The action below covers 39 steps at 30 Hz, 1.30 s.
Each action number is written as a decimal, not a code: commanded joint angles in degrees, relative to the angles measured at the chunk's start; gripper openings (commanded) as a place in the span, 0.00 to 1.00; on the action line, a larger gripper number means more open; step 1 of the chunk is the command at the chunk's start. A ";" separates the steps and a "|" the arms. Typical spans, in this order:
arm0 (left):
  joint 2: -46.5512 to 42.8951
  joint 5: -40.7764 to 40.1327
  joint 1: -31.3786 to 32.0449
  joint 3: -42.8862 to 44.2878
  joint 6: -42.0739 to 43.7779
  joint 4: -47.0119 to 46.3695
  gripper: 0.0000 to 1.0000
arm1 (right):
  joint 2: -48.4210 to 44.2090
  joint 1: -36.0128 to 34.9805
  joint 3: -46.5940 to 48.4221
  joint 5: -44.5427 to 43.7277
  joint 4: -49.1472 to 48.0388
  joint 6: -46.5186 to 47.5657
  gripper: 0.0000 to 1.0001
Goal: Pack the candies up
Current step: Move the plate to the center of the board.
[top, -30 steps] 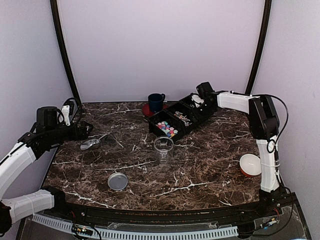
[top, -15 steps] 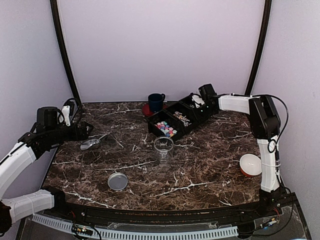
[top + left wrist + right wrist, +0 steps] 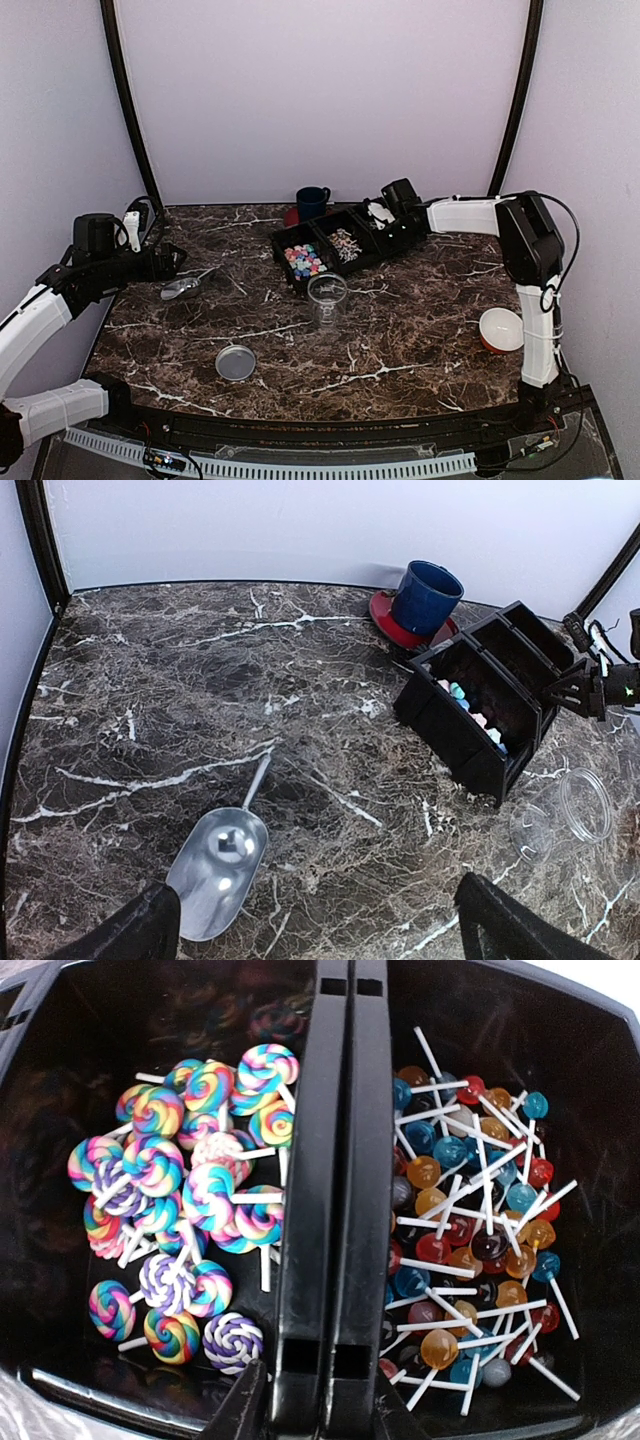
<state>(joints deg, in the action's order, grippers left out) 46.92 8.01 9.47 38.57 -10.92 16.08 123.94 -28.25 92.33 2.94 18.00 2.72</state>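
Right jaws are clamped tight on the paired walls where two black bins [image 3: 335,1160] meet. The right gripper [image 3: 318,1412] sits at bottom centre of its wrist view, one finger on each side of the walls. Left jaws stand wide apart with nothing between them. The left gripper [image 3: 318,905] hangs over the marble table [image 3: 150,680], its fingers [image 3: 135,935] at the lower corners of that view.

Overhead view, near edge first:
- Round metal lid [image 3: 235,362] lies flat, lower left of centre.
- Bowl [image 3: 500,328], white inside and orange outside, sits lower right, close to the right arm's upright link.
- Clear jar [image 3: 327,297] stands upright mid-frame, mouth open, well apart from both grippers.
- Metal scoop [image 3: 181,288] lies at left, just beside the left gripper's tip, handle pointing upper right.

Just behind the jar, three bins run diagonally up to the right. The candies [image 3: 305,260] (pink, blue, yellow) fill the lower-left end bin, the one nearest the jar. The middle bin holds paler pieces, too small to make out from above.

In the right wrist view, swirl lollipops [image 3: 190,1210] fill the left compartment and ball lollipops [image 3: 470,1230] on white sticks fill the right one.

Farthest back, a blue cup [image 3: 312,202] stands on a red saucer [image 3: 291,214] just behind the bins, near the back wall.
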 commanded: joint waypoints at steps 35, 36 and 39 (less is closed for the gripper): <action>-0.67 -0.72 -0.41 0.19 0.29 1.07 0.99 | 1.64 -16.11 4.50 -3.21 -1.83 -9.96 0.24; -0.50 -0.84 -0.34 0.19 0.31 1.14 0.99 | 1.65 -16.26 4.83 -3.48 -1.87 -11.05 0.24; 0.22 -1.64 -0.36 0.40 0.24 1.48 0.99 | 1.40 -16.53 4.76 -3.55 -2.89 -14.09 0.23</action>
<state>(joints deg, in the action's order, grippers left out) 46.54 7.57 9.47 38.57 -10.92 16.47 125.27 -43.99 94.74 -0.08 18.46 -5.10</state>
